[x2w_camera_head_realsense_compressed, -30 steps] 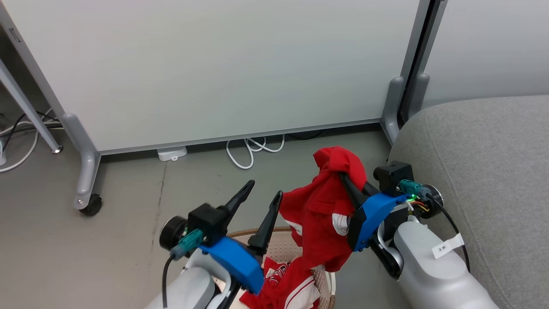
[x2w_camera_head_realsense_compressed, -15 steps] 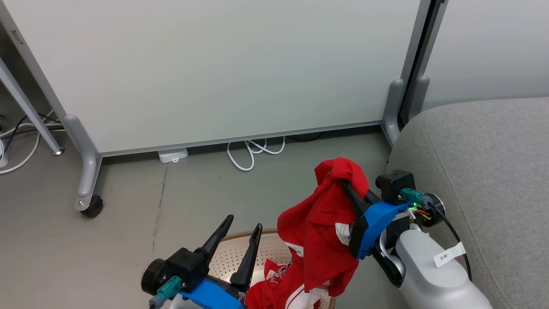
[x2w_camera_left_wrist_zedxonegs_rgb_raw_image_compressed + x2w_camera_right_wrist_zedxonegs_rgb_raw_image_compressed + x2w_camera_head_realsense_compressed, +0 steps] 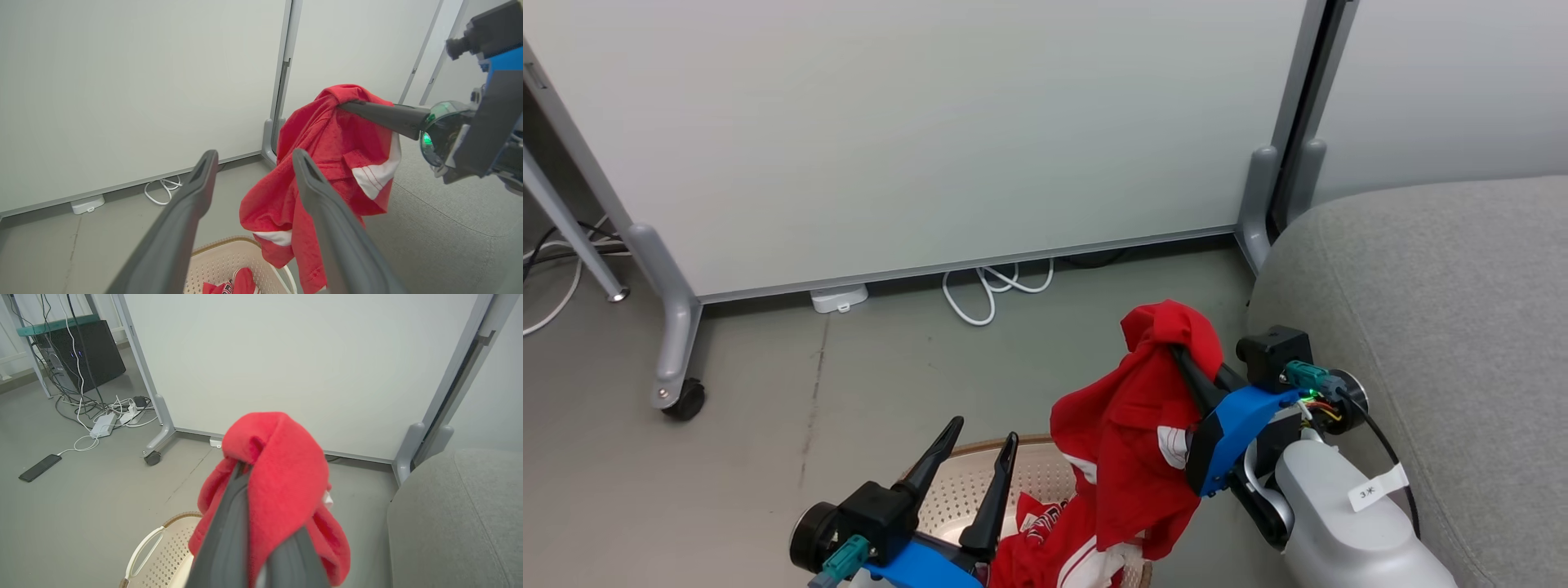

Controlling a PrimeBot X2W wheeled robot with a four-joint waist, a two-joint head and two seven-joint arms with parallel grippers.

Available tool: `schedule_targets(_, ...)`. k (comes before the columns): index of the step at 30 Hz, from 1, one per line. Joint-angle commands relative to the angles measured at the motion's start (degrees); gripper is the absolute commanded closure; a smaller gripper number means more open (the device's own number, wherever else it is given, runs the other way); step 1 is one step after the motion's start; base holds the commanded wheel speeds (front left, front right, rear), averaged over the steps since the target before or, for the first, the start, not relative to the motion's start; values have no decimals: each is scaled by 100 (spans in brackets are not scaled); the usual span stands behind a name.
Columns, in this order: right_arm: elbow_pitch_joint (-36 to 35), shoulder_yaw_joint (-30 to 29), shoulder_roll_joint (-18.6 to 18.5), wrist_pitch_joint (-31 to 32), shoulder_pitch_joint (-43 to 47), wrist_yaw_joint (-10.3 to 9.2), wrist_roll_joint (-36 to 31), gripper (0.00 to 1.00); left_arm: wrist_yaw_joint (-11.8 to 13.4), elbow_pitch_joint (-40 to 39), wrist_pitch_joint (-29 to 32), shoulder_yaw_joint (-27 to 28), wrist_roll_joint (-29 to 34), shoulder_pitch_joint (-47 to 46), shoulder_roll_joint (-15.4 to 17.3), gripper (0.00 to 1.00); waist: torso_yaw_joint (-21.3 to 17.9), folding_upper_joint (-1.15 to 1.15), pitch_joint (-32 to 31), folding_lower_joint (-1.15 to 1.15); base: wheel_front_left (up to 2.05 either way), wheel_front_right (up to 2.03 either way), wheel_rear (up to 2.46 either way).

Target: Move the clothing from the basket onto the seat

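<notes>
My right gripper [image 3: 1176, 351] is shut on a red garment [image 3: 1131, 425] with white panels, lifted clear above the basket [image 3: 968, 482]; the cloth drapes over its fingers [image 3: 229, 522] and hangs down. A second red garment [image 3: 1054, 543] with lettering lies in the cream perforated basket [image 3: 159, 551]. At the basket's near left, my left gripper [image 3: 980, 433] is open and empty, its fingers [image 3: 192, 192] apart, with the hanging garment [image 3: 327, 163] just to their right. The grey sofa [image 3: 1437, 327] rises directly right of my right arm.
A white wheeled partition [image 3: 915, 139] stands behind, its caster [image 3: 682, 400] at left. White cables [image 3: 988, 286] lie under it. A black box, power strips and a phone [image 3: 39, 467] sit far left on the grey floor.
My left gripper has dropped and drawn back toward the basket's near side, still open. The right gripper keeps holding the raised garment, almost still. The camera shifted slightly.
</notes>
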Motion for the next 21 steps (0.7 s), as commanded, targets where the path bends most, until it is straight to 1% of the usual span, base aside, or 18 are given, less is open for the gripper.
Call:
schedule_targets(1,-34,-4,-13,-1,35,1,12,100,-50,-3,-15,34,37,4,-13,0,-59,0,15,0,0,0,0)
schedule_targets(7,-94,-40,-13,3,-5,1,-31,100,-34,-70,-16,-37,-8,-67,-9,0,-455,0,74,0,0,0,0)
schedule_targets(21,-197,-194,-12,22,-11,1,-273,100,-35,-124,-15,-65,-30,-152,-6,0,-1874,0,245,0,0,0,0)
